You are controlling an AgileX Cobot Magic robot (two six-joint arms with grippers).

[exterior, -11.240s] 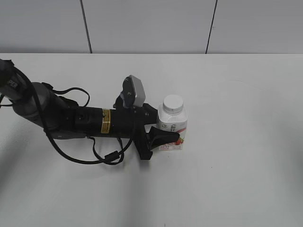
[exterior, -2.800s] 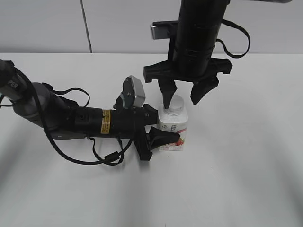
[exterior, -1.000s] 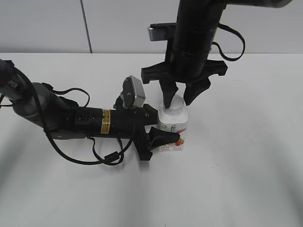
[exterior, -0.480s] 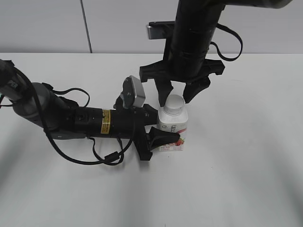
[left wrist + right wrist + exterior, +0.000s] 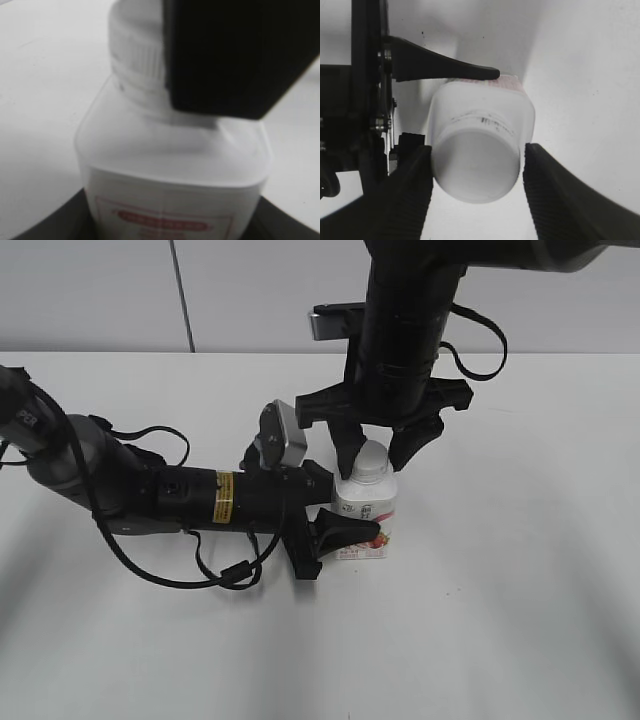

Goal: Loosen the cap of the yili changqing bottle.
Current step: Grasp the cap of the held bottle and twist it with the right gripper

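At table centre: bottle (image 5: 364, 512) upright, clamped low on body by left gripper (image 5: 345, 532). Right gripper (image 5: 378, 448) above, jaws parted, straddling cap (image 5: 476, 166), holding nothing; small gaps either side. Advice: centre on cap, close squarely on ribbed side, twist while left holds firm. Label red and pink; print blurred, unreadable.

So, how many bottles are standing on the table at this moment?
1. The yili changqing bottle stands upright near the table's middle, its body between the left gripper's fingers and its cap between the right gripper's fingers. No other shows.
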